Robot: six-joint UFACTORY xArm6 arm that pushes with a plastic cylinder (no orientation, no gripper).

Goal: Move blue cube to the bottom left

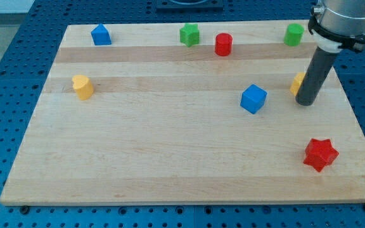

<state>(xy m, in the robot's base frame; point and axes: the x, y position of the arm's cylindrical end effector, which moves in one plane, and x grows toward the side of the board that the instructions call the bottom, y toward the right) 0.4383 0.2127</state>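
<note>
Resting on the table (pixel 37 164), my tip (pixel 306 102), the bare end effector rod holding nothing, stands right of the blue cube (pixel 253 99), apart from it and partly hiding a yellow block (pixel 298 83). Approach seems under way. Next, I judge, it must reach the cube's right side and push toward the view's left.

Bright, even light; sharp focus, faint shadows.

Tip: my tip (pixel 307 102) is resting right of the blue cube (pixel 253 99), apart.
Behind rod: a yellow block (pixel 298 82) is peeking out, partly hidden.
</note>
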